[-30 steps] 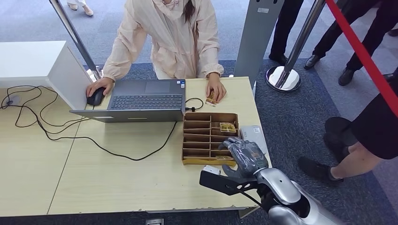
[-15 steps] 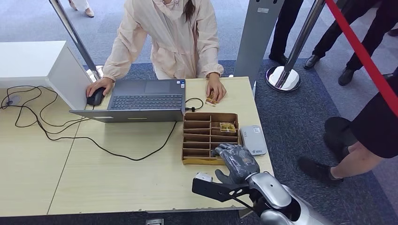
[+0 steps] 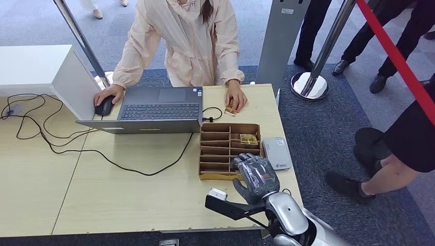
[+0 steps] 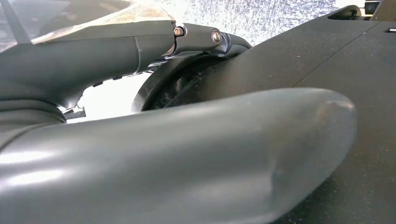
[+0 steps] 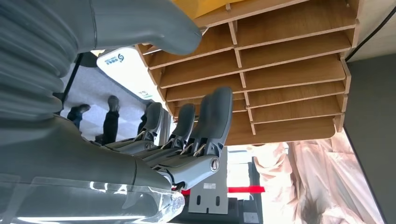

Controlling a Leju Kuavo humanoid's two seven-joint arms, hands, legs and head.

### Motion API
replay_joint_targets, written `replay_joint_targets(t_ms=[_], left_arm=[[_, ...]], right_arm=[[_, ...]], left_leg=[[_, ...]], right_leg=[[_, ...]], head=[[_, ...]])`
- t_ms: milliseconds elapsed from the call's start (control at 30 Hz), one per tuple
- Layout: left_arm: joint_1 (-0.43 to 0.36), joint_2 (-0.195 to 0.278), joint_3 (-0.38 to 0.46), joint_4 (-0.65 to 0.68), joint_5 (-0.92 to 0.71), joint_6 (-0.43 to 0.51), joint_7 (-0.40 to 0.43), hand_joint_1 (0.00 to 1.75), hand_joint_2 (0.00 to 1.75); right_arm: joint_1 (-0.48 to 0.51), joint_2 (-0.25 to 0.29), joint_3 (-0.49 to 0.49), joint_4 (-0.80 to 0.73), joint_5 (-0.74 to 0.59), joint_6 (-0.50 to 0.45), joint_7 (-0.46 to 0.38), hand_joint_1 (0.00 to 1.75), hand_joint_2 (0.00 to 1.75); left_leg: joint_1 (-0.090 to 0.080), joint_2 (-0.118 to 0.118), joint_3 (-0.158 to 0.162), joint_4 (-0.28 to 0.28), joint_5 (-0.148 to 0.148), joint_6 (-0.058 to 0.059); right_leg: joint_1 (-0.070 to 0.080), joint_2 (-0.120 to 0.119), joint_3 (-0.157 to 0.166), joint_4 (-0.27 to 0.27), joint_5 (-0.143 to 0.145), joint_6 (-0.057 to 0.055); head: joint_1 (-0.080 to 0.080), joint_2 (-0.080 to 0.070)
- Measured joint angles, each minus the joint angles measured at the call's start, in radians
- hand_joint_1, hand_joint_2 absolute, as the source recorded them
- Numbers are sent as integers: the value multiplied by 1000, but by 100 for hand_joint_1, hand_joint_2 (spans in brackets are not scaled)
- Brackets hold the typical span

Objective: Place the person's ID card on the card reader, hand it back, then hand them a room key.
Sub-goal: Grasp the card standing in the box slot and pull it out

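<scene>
Wooden tray (image 3: 205,154) lay beneath the right hand (image 3: 255,177), fingers loosely spread, holding nothing. ID card (image 3: 232,107) sat under the person's hand (image 3: 236,97); collecting it probably came next, reader (image 3: 277,152) beside the tray.

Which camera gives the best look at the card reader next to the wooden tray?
The head view: the grey card reader lies whole on the table, right of the wooden tray, beyond the right hand. The right wrist view catches much but not all of it beside the tray.
</scene>
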Motion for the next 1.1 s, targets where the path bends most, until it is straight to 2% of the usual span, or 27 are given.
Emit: replay_joint_targets(t_ms=[267, 633, 900, 933, 1000, 1100], left_arm=[[0, 0, 0, 0, 0, 0, 0, 0, 0], [0, 0, 0, 0, 0, 0, 1, 0, 0], [0, 0, 0, 0, 0, 0, 1, 0, 0], [0, 0, 0, 0, 0, 0, 1, 0, 0], [0, 0, 0, 0, 0, 0, 1, 0, 0], [0, 0, 0, 0, 0, 0, 1, 0, 0]], right_arm=[[4, 24, -1, 40, 10, -12, -2, 102, 175], [6, 34, -3, 67, 11, -13, -1, 131, 175], [8, 40, -6, 83, 22, -30, 2, 131, 175], [8, 41, -7, 84, 24, -32, 2, 126, 175], [9, 43, -8, 85, 27, -35, 2, 105, 175], [9, 44, -8, 85, 30, -37, 3, 43, 175]], left_leg=[[0, 0, 0, 0, 0, 0], [0, 0, 0, 0, 0, 0], [0, 0, 0, 0, 0, 0], [0, 0, 0, 0, 0, 0], [0, 0, 0, 0, 0, 0], [0, 0, 0, 0, 0, 0]], right_leg=[[0, 0, 0, 0, 0, 0], [0, 0, 0, 0, 0, 0], [0, 0, 0, 0, 0, 0], [0, 0, 0, 0, 0, 0], [0, 0, 0, 0, 0, 0], [0, 0, 0, 0, 0, 0]], head=[[0, 0], [0, 0], [0, 0], [0, 0], [0, 0], [0, 0]])
